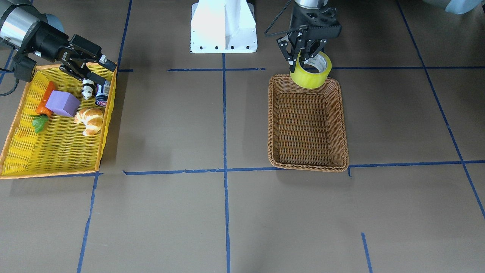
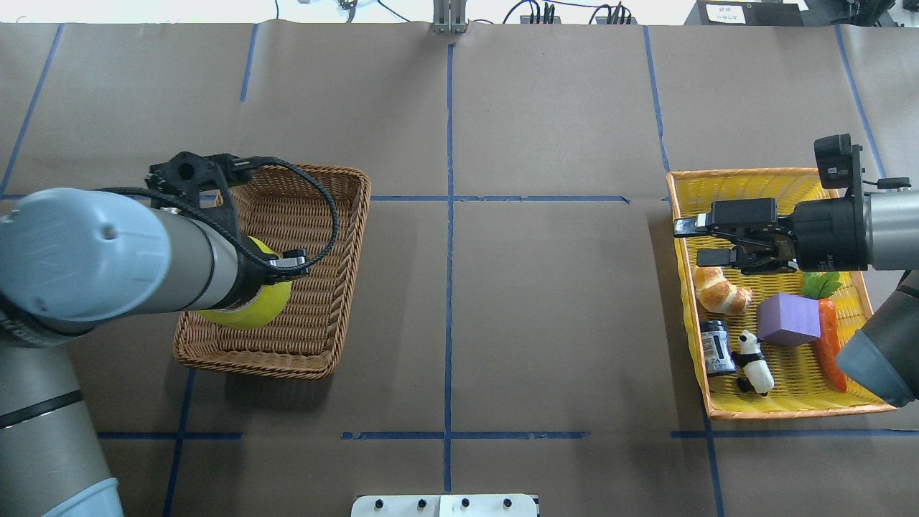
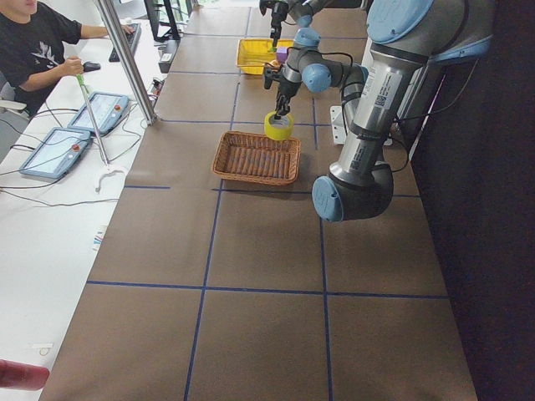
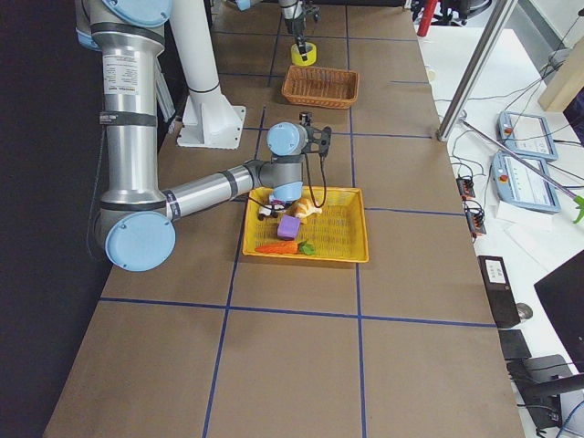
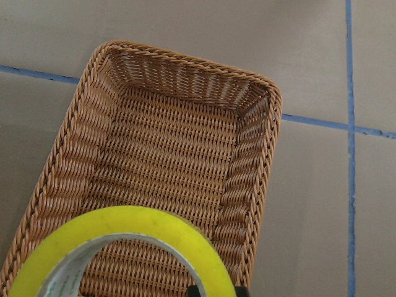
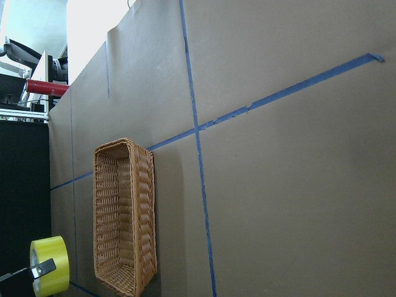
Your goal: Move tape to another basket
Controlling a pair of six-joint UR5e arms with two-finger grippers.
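tape (image 1: 311, 72): you'll see it hanging over the brown basket (image 1: 307, 167), at the end nearest the robot
left jaws: clamped on the tape's wall
right jaws: spread, empty, over the yellow basket (image 1: 57, 151)

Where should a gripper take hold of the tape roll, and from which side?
By the ring's wall, from above: one of the jaws inside the hollow core, one outside, as the left gripper grips the tape above the basket. The wall is thin; the whole roll looks too wide.
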